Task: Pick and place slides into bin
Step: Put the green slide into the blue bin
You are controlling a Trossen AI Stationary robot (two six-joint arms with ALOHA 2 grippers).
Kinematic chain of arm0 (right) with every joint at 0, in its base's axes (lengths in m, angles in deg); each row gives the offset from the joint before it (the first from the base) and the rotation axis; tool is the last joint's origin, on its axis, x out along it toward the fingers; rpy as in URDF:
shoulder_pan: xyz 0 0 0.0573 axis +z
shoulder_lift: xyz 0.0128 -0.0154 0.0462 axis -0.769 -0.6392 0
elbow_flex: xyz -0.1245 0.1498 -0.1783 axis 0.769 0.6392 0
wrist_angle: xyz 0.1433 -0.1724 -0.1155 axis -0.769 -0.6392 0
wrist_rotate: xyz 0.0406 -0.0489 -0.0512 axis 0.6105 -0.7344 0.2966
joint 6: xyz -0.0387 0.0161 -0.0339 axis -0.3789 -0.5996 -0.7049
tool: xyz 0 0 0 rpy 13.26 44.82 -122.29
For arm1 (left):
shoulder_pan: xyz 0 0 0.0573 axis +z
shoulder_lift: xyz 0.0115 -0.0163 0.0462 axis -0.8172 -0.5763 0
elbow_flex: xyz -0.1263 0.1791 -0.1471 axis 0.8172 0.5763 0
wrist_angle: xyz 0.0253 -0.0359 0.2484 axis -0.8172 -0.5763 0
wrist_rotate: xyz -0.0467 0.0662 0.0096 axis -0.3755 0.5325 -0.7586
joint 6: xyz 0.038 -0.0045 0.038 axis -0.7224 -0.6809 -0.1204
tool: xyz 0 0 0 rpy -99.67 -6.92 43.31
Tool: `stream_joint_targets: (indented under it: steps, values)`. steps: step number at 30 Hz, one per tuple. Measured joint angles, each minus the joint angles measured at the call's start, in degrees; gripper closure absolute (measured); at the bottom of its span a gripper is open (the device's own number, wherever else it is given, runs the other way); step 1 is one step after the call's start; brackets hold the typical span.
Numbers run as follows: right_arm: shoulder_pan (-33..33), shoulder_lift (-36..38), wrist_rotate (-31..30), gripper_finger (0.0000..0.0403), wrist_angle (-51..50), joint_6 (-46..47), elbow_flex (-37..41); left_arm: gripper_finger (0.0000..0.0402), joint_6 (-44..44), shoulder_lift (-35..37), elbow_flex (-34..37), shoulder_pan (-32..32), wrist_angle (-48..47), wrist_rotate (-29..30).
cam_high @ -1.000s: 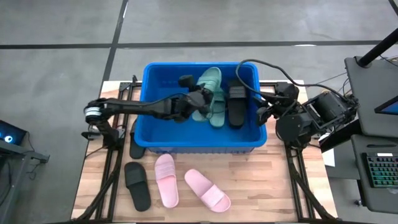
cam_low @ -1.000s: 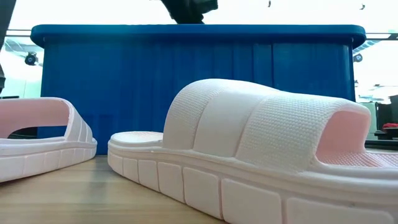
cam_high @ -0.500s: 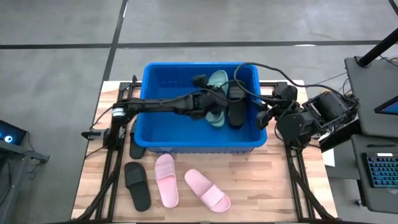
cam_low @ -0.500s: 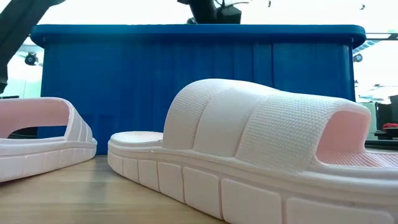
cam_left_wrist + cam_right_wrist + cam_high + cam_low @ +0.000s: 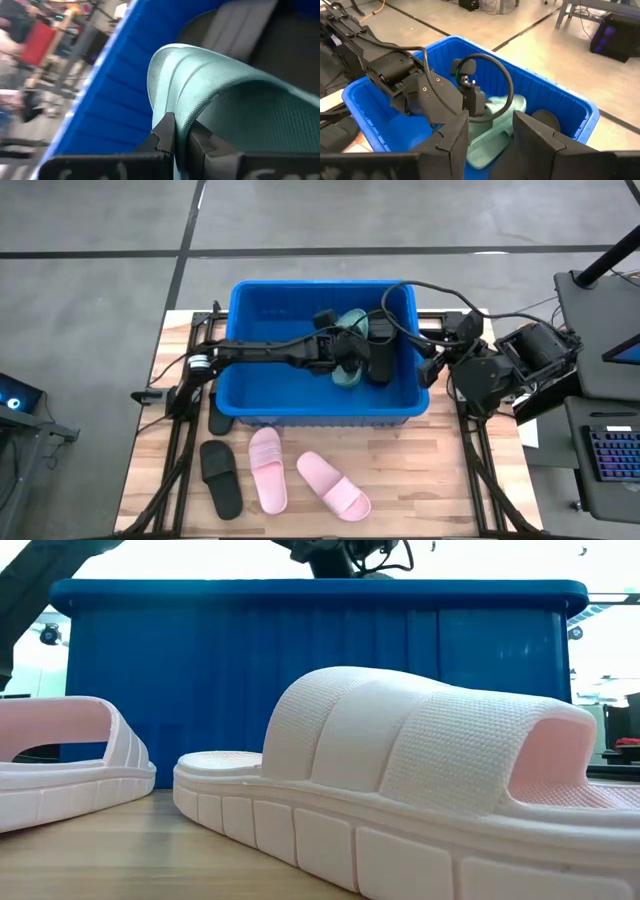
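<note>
The blue bin point(image 5: 260, 375) stands at the middle of the table. My left gripper point(image 5: 338, 352) reaches into it from the left and is shut on a light green slide point(image 5: 352, 330), also seen up close as the green slide point(image 5: 235, 100). A black slide point(image 5: 380, 350) lies in the bin just to its right. In front of the bin, two pink slides point(image 5: 267, 469) point(image 5: 333, 485) and a black slide point(image 5: 222, 478) lie sole down on the table. My right gripper point(image 5: 490, 145) hangs open by the bin's right wall, touching nothing. My left gripper pinches the edge of the green slide's wide strap point(image 5: 172, 107) between its two fingers point(image 5: 165, 135). The fingers come from the table's left, slanting down into the bin. The slide sits low in the bin beside the black one; whether it rests on the floor I cannot tell.
Another black slide point(image 5: 218, 418) lies half under the bin's left front corner. The bin's tall front wall point(image 5: 320, 670) stands behind the pink slides point(image 5: 400, 780). A cable point(image 5: 440, 295) loops over the bin's right far corner. Bare wood shows at the table's near right.
My left gripper has gone toward the table's right edge and down, deeper into the bin, and its wrist has rolled. The green slide went with it: earlier it stood long and tipped up toward the far wall, and now it sits lower, against the black slide.
</note>
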Motion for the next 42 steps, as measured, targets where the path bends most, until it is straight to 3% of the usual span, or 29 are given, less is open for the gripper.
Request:
stream_joint_targets:
  steps: [7, 12, 25, 30, 42]
  values:
    - [0.00, 1.43, 0.00, 0.0266, 0.00, -2.22, 0.01, 0.0401, 0.26, -3.64, -0.28, 0.50, 0.58, -1.48]
    - [0.00, 2.47, 0.00, 0.0264, 0.00, -2.21, 0.02, 0.0401, 0.24, -4.05, 0.09, 0.51, 0.82, 3.57]
    - [0.02, 3.36, 0.01, 0.0267, 0.00, -2.69, 0.02, 0.0401, 0.07, -4.00, 1.18, 3.35, 0.85, 4.76]
    - [0.02, 3.36, 0.01, 0.0269, 0.00, -3.31, 0.02, 0.0401, 1.51, -3.96, 1.20, 4.72, 2.28, -0.70]
    - [0.02, 3.36, 0.01, 0.0271, 0.00, -4.78, 0.02, 0.0401, 1.20, -3.96, 1.31, 5.22, 4.89, -1.00]
